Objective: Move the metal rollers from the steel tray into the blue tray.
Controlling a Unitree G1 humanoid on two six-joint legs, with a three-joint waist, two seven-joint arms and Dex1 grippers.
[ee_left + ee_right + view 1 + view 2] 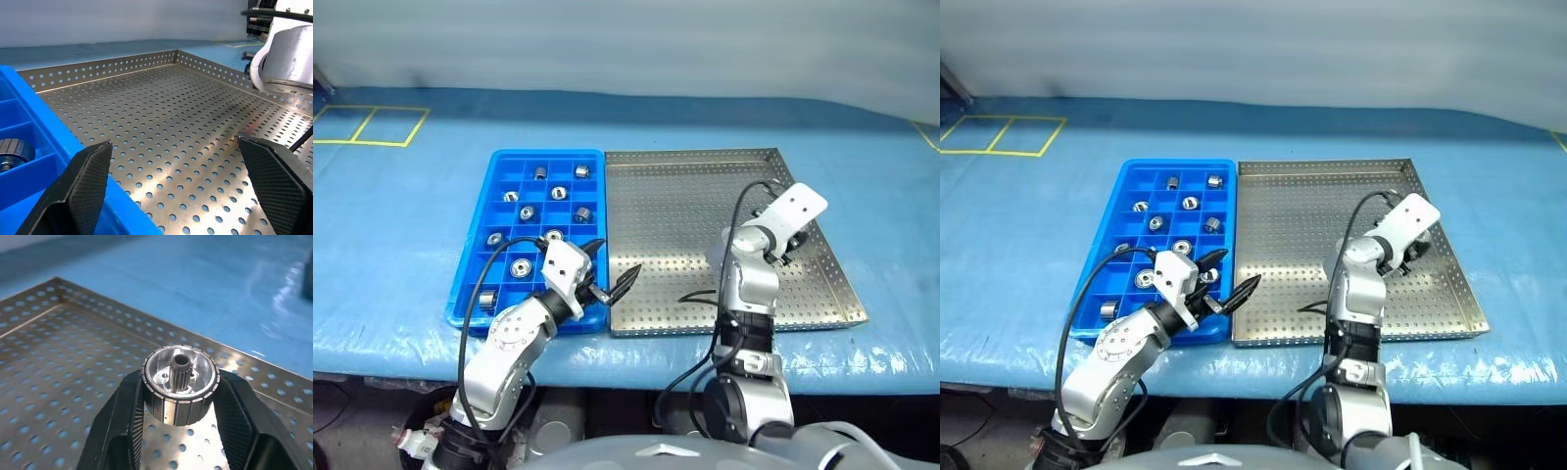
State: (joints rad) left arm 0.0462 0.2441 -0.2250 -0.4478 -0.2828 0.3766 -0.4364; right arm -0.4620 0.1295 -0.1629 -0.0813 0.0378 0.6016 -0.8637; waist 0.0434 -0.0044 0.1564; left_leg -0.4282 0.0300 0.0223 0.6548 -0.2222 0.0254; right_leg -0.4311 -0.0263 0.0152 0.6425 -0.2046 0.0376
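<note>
On the blue-covered tabletop [401,225] the blue tray [475,262] lies just beside the steel tray [685,196], their long sides next to each other. The head views show about ten metal rollers [526,212] sitting singly in the blue tray's compartments, and the steel tray's perforated floor bare. The right pincer [180,396] is clenched on one roller [180,382]: the right wrist view shows it end-on, a toothed hub in its centre, pinched between the two fingers above the steel tray near a corner of its rim; from the head the pincer sits behind the white wrist. The left pincer [610,273] is released, fingers spread wide, hovering over the seam between the two trays.
</note>
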